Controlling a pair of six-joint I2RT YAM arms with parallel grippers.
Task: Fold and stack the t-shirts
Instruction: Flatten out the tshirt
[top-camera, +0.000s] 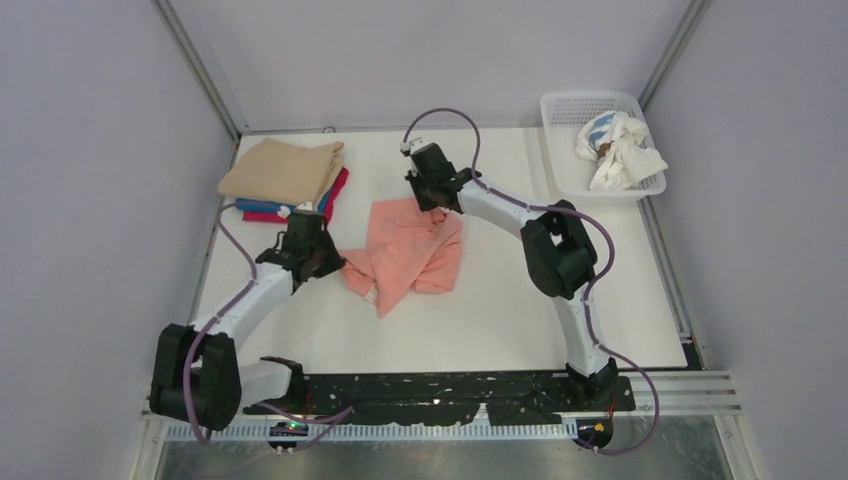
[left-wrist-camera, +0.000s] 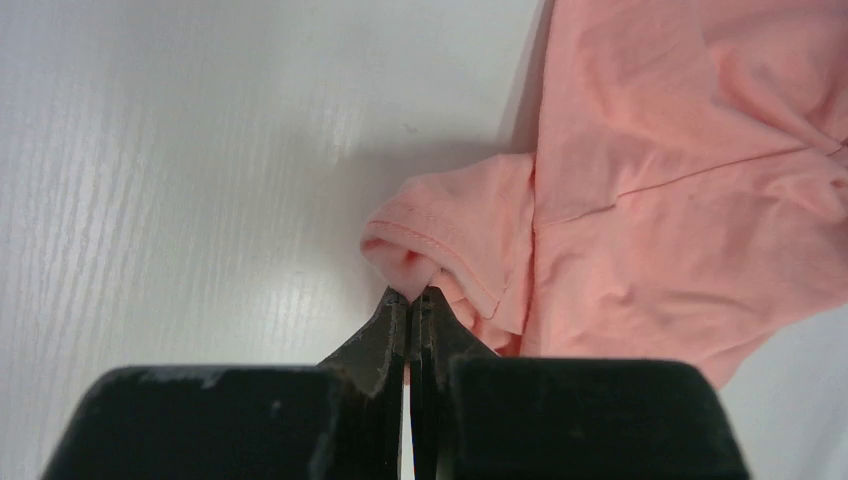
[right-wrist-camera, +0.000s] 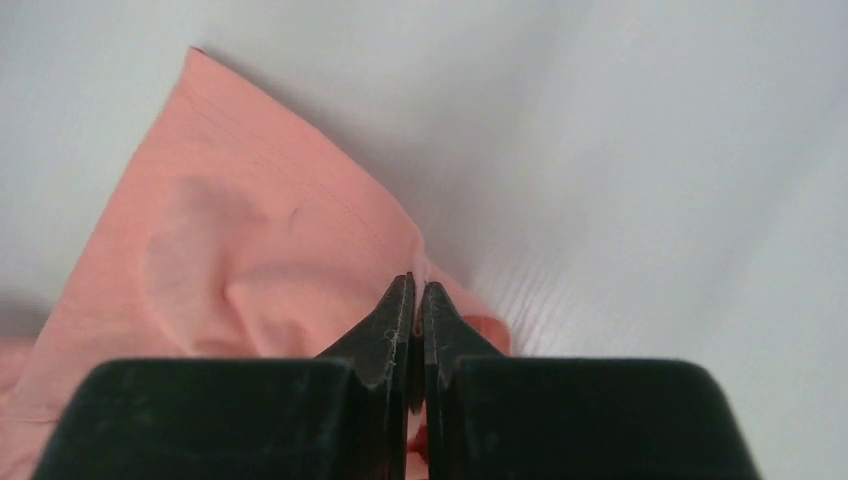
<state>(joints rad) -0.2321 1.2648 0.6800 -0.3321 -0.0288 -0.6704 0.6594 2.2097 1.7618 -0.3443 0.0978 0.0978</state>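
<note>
Pink shirt (top-camera: 412, 255) lies crumpled on the table (top-camera: 520, 310), near the folded stack (top-camera: 283, 172). Left gripper (left-wrist-camera: 412, 296) is clamped on a sleeve hem and right gripper (right-wrist-camera: 415, 286) is pinched on the far edge, likely so both can pull the cloth flat for folding.

The salmon-pink t-shirt (top-camera: 410, 255) is left crumpled and unfolded at the table's centre. At ten o'clock from it, the folded tan t-shirt (top-camera: 280, 168) is stacked on the bright blue t-shirt (top-camera: 264, 206) and the magenta t-shirt (top-camera: 338, 188).
</note>
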